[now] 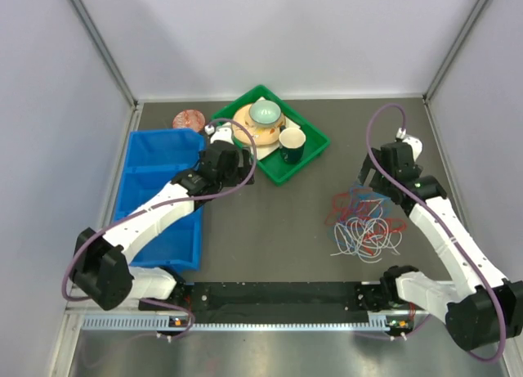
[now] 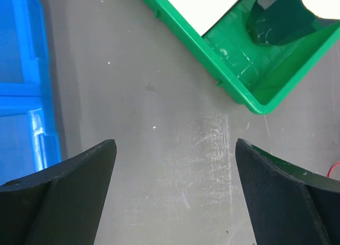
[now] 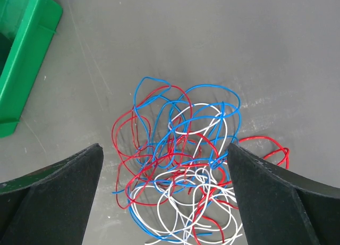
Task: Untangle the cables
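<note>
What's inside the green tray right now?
In the green tray are a dark green cup and a pale green bowl sitting on a tan round plate. The left arm covers the tray's near-left edge, so anything there is hidden.

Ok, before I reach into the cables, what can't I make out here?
Right wrist view: the cables run off the bottom edge and behind the right hand's fingers; no ends traceable.
Top view: strand crossings too small to follow.
Left wrist view: the green tray is cut by the top edge; contents mostly out of frame.
</note>
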You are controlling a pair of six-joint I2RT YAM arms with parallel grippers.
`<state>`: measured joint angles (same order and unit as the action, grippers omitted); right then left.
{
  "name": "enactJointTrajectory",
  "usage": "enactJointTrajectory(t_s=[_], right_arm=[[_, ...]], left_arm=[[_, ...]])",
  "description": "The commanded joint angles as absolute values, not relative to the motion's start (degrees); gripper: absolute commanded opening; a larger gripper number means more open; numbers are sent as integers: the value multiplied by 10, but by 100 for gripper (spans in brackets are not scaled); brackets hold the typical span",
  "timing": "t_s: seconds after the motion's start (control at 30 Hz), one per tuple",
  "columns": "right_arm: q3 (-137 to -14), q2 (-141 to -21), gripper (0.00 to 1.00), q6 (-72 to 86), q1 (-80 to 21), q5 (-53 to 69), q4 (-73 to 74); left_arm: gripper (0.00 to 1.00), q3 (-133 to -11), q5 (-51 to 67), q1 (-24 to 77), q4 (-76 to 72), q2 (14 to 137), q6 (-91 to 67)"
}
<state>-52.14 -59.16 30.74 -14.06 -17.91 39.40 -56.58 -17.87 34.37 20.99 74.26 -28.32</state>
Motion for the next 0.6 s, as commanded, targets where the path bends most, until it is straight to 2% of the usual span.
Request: enactJointTrajectory(t_s=[0.0, 0.33, 0.57], right_arm=[[-520, -567, 99, 311, -134, -180, 374], [-489, -531, 99, 299, -134, -151, 355], [-468, -507, 99, 347, -140, -100, 352]], left_arm=[[99, -592, -150, 343, 195, 764, -270], [99, -602, -137, 342, 208, 792, -295], [99, -585, -139, 343, 195, 787, -305]])
